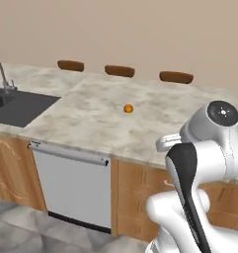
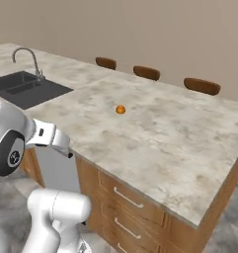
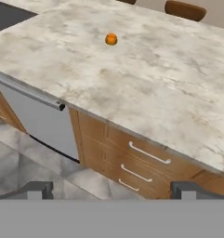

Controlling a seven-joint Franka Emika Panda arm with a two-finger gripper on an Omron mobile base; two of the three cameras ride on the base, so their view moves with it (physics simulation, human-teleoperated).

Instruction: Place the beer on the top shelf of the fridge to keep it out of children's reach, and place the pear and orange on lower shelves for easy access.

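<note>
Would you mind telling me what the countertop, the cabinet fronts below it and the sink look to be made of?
The countertop looks like polished marble or a stone laminate: pale beige with grey veining. The cabinet fronts look like varnished wood, warm brown with grain, with pale, probably metal, bar handles. The sink looks like dark matte composite or coated metal; its faucet looks like brushed steel.

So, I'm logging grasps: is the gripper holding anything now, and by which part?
Nothing is held. The gripper is open and empty, and the orange sits alone on the counter.

The small round fruit (image 1: 128, 108) is bright orange. It sits on a beige-and-grey marbled stone countertop (image 1: 155, 118). The wooden drawer fronts (image 3: 146, 162) are warm brown.
</note>
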